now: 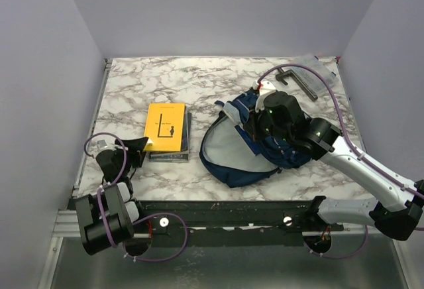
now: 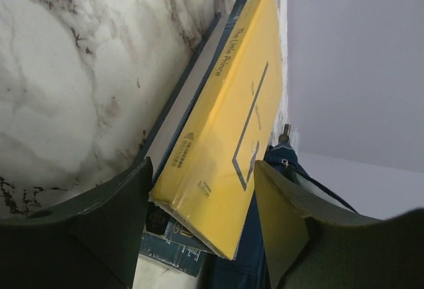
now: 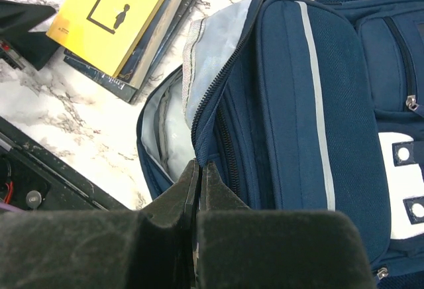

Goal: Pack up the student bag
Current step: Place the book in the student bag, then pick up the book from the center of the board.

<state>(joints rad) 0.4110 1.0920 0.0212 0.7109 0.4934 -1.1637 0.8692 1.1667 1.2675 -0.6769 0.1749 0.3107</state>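
Right now the student bag lies flat on the right half of the marble table, its main compartment unzipped and gaping toward the near left, so that the pale grey lining shows. The right gripper sits on top of the bag; in its wrist view the two fingers are pressed together at the rim of the open compartment, just beside the zip, pinching the navy fabric there. To the left of the bag and apart from it lies a yellow book, stacked on darker books whose edges stick out beneath it on the near and right sides. The left gripper is low at the near left corner of that stack. Its claw is spread wide, and from the left wrist camera the yellow book's corner reaches in between the two dark fingers. Whether either finger touches the cover cannot be told.
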